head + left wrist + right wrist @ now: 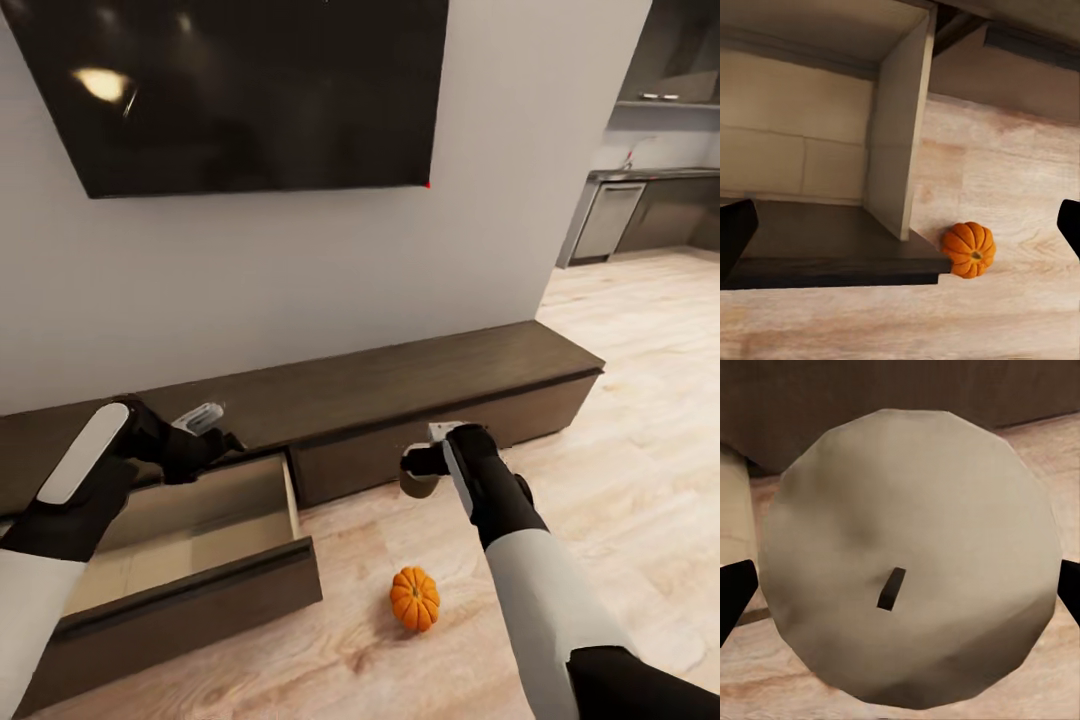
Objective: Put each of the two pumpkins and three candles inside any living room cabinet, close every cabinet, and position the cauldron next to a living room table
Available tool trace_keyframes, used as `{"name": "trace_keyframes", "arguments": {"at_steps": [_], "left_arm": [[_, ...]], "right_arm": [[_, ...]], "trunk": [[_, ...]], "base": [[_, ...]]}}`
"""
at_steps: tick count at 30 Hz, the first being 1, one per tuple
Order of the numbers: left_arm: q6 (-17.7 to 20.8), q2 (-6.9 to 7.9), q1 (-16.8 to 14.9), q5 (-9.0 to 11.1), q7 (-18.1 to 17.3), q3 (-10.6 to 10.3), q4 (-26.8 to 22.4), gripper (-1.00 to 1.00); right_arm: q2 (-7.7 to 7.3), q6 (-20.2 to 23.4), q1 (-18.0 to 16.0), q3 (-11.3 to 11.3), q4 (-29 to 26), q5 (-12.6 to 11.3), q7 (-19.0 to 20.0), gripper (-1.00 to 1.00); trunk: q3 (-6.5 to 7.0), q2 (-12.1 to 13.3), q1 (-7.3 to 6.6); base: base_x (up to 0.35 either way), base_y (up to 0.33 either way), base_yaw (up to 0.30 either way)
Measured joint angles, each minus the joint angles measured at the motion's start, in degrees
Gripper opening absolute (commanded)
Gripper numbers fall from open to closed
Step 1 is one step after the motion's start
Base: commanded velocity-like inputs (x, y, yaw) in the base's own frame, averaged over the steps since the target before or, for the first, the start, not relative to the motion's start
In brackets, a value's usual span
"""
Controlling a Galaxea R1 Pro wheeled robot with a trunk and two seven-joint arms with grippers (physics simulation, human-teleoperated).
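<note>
Candle (904,559) carriage is the step in hand: the right gripper (428,470) is clamped on a grey candle (417,482), whose flat pale top and wick face the right wrist camera between the two dark fingertips. It hangs above the floor (620,400), just in front of the cabinet (420,385) and beside the open drawer (190,545).

The left gripper (205,425) hovers over the drawer's back edge, fingers apart and holding nothing; the left wrist view shows its tips wide at either side, with the drawer (817,142) below.

The next move, as I judge it, calls for swinging the candle sideways over the drawer's beige inside, lowering it past the side wall, and letting go without tipping it. The left arm sits close to that path and may need to give way.

One pumpkin (414,598) lies on the floor near the drawer's front corner, not yet stowed; the left wrist view also shows this pumpkin (968,250) just beside that corner. The drawer must later be pushed shut.

The floor is pale wood planking. Above the cabinet a dark screen (240,90) hangs on a grey wall (400,270); beyond the cabinet's far end, grey kitchen units (640,215) stand.
</note>
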Motion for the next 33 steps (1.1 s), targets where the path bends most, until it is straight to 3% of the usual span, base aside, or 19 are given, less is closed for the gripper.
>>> {"name": "trace_keyframes", "arguments": {"at_steps": [1,5,29,31,32,33], "left_arm": [[-0.02,0.17,0.1,-0.08,0.01,0.02,1.36,1.0],[-0.15,1.02,0.19,-0.13,-0.19,0.04,5.17,1.0],[-0.42,1.07,0.2,0.22,-1.0,0.28,6.23,1.0],[-0.37,1.19,0.2,0.46,-4.48,1.05,5.13,1.0],[1.16,2.1,0.27,0.55,-14.33,2.84,5.08,1.0],[3.66,3.31,0.32,0.61,-19.85,3.36,5.23,1.0]], "right_arm": [[0.03,0.0,0.07,1.47,0.05,-1.43,0.04,-1.0],[0.09,-0.07,0.19,3.47,0.15,-1.48,-0.03,-1.0],[-0.02,-0.17,0.22,3.73,0.87,-1.32,-0.04,-1.0],[-0.02,-0.18,0.22,3.73,0.99,-1.23,-0.03,-1.0],[-0.01,-0.18,0.22,3.73,1.03,-1.24,-0.03,-1.0],[0.0,-0.17,0.22,3.73,1.04,-1.26,-0.03,-1.0]], "trunk": [[0.16,0.4,-0.22],[0.85,2.0,-1.1],[5.15,11.63,-6.37],[5.51,12.43,-6.81],[5.7,12.83,-7.04],[5.87,13.23,-7.25]], "base": [[0.0,0.0,0.284],[0.0,0.0,0.285],[0.0,0.0,0.289],[0.0,0.0,0.29],[0.0,0.0,0.29],[0.0,0.0,0.29]]}}
